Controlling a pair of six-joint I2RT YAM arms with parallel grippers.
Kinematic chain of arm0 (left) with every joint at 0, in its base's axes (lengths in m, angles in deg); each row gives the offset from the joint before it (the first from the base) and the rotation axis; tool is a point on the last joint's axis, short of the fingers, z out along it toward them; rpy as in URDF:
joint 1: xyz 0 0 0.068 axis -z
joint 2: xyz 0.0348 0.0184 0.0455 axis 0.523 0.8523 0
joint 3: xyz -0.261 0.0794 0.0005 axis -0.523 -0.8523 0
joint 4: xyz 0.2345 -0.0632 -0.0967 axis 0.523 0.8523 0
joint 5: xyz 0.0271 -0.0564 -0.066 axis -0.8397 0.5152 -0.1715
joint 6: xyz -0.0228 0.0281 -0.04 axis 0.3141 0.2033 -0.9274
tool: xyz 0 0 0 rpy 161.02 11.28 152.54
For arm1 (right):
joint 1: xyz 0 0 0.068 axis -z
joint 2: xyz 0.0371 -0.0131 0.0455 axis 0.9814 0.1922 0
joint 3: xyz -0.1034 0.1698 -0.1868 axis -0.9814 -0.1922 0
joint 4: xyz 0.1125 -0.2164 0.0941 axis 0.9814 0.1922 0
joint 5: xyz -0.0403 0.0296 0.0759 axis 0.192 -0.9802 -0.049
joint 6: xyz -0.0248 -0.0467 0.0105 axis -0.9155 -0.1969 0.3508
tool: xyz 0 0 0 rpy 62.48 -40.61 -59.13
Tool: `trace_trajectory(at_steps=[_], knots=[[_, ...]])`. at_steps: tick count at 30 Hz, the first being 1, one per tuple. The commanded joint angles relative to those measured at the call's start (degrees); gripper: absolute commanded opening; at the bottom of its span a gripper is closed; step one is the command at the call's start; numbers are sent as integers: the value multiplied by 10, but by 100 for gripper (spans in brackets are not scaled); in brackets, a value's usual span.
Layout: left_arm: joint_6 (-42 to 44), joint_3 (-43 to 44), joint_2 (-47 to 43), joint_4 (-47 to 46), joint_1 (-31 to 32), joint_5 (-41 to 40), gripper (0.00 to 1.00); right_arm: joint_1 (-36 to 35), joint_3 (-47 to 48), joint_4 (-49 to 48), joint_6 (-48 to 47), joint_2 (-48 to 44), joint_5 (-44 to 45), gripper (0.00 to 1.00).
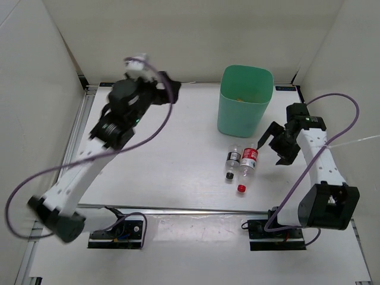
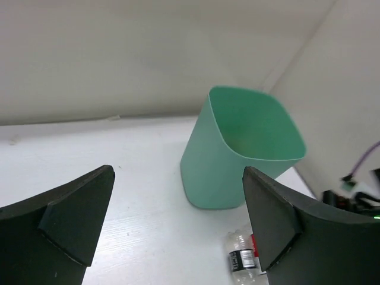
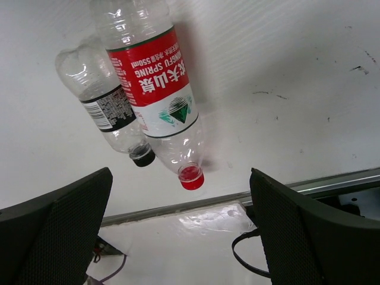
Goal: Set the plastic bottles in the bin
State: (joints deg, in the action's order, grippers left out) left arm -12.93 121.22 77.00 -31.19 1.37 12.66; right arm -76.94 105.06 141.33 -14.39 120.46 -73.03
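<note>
The mint-green bin stands upright at the back right of the table and also shows in the left wrist view. Two clear plastic bottles lie side by side in front of it: one with a black label and one with a red label. My left gripper is raised at the back left, open and empty, facing the bin. My right gripper hovers just right of the two bottles, open and holding nothing.
A small red cap is on the red-label bottle's neck. White walls close in the table at the back and both sides. The metal front rail runs along the near edge. Purple cables loop from both arms.
</note>
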Motion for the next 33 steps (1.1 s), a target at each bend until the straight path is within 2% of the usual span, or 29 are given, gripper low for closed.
trace_trajectory(at_steps=[1,6,12,15,19,26,33], knots=[[-11,-79,-113,50,8,-86,100,-13,7,-1,-1,14,-5,100],[-3,-73,-172,157,8,-86,100,-13,-11,-44,-16,24,16,100],[-22,-101,-237,207,8,-73,100,-19,-11,-106,-23,61,-41,100],[-22,-78,-244,242,8,-79,100,-39,-47,-152,-23,67,-46,100],[7,-33,-238,336,8,-107,100,-44,-101,-236,-10,80,-46,100],[37,-40,-238,376,8,-152,100,-82,-63,-242,-5,176,-12,100],[18,-45,-226,397,8,-171,100,-82,-17,-228,7,235,-1,100]])
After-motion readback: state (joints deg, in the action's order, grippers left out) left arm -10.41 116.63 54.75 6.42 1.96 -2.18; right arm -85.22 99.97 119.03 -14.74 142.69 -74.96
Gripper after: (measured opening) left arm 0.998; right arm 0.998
